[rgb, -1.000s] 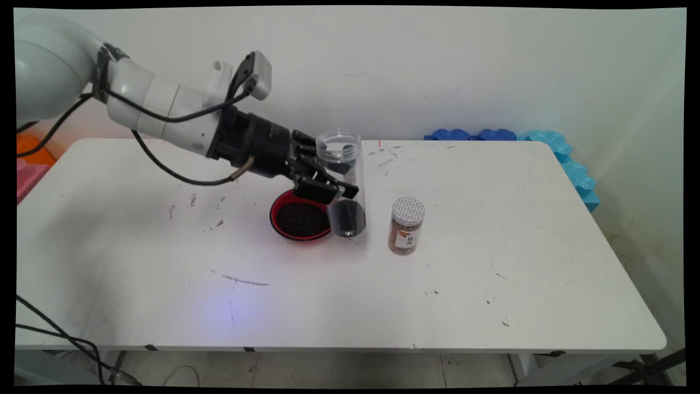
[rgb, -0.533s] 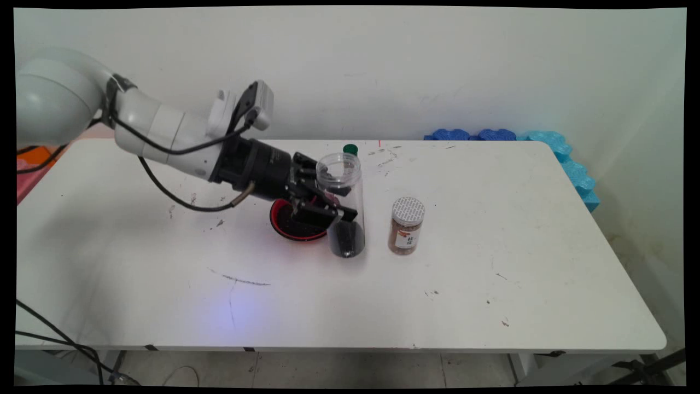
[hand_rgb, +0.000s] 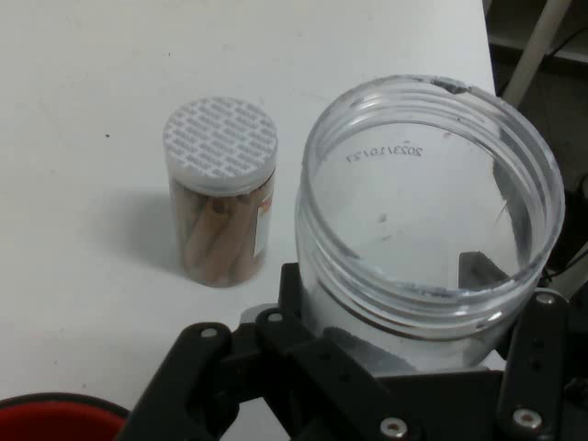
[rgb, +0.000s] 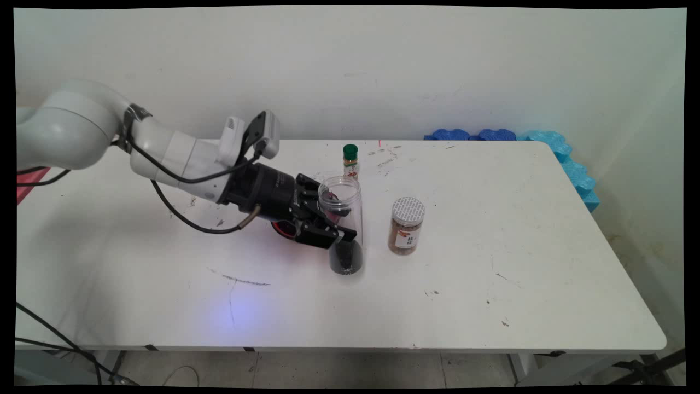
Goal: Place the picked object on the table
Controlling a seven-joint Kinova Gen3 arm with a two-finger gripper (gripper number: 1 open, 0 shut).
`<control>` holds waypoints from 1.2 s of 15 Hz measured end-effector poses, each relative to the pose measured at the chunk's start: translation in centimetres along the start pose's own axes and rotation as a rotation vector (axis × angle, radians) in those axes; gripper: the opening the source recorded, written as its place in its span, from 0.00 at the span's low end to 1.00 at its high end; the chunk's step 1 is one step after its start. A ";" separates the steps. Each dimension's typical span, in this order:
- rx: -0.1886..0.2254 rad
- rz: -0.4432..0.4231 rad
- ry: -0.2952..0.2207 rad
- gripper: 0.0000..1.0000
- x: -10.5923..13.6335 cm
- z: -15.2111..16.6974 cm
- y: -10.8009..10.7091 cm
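My gripper [rgb: 334, 227] is shut on a tall clear plastic jar [rgb: 344, 219] with no lid, upright, with dark grains in its bottom. The jar's base is at or just above the table [rgb: 437, 306]. In the hand view the jar's open mouth [hand_rgb: 432, 202] fills the right half between my fingers [hand_rgb: 542, 367]. A red bowl [rgb: 281, 228] of dark grains lies behind my hand, mostly hidden; its rim [hand_rgb: 55, 413] shows at the bottom left. A jar with a white lid and brown sticks [rgb: 407, 225] [hand_rgb: 220, 188] stands to the right.
A small spice bottle with a green cap [rgb: 350, 161] stands behind the clear jar, toward the wall. Blue foam pieces [rgb: 547, 148] line the table's far right corner. Black cables hang from the arm at the left.
The arm has lowered and come toward the near side with the clear jar, from above the bowl down to the table in front of it. The green-capped bottle is now uncovered.
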 end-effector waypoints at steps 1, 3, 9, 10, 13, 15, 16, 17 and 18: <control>0.001 0.000 -0.002 0.00 -0.2 0.2 -0.1; 0.006 0.002 -0.007 0.00 -0.7 0.9 -0.3; 0.018 0.008 -0.019 0.00 -1.9 2.4 -1.0; 0.019 0.008 -0.021 0.00 -2.1 2.6 -1.1; 0.024 0.008 -0.025 0.00 -2.4 3.2 -1.3; 0.026 0.008 -0.027 0.00 -2.6 3.5 -1.4; 0.027 0.008 -0.028 0.00 -2.7 3.6 -1.5; 0.029 0.007 -0.029 0.00 -2.8 3.8 -1.5; 0.030 0.005 -0.030 0.00 -2.9 3.9 -1.6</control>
